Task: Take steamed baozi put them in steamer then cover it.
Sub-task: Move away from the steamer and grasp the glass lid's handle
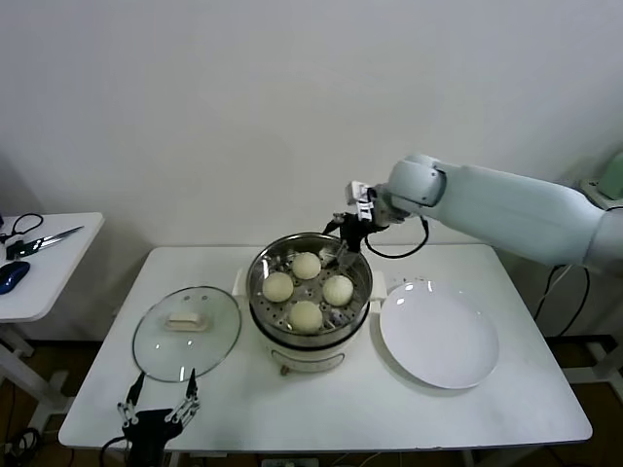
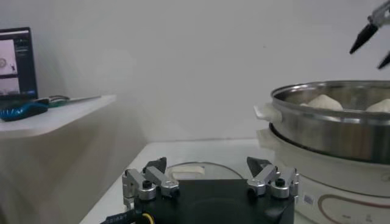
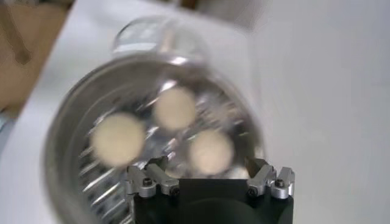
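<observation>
Several cream-white baozi (image 1: 306,266) lie on the perforated tray of the steel steamer (image 1: 261,300) at the table's middle. My right gripper (image 1: 343,243) hangs open just above the steamer's far right rim, holding nothing. In the right wrist view my right gripper (image 3: 207,163) stands over three baozi (image 3: 210,151) inside the steamer (image 3: 67,122). The glass cover (image 1: 209,341) with its white handle lies flat on the table left of the steamer. My left gripper (image 1: 164,384) waits open at the table's front edge, just before the cover. The left wrist view shows my left gripper (image 2: 207,163) empty, the cover (image 2: 195,167) beyond it.
An empty white plate (image 1: 438,336) lies right of the steamer. A small side table (image 1: 58,277) at the far left carries scissors (image 1: 49,238) and a blue mouse (image 1: 12,275). A white wall stands close behind the table.
</observation>
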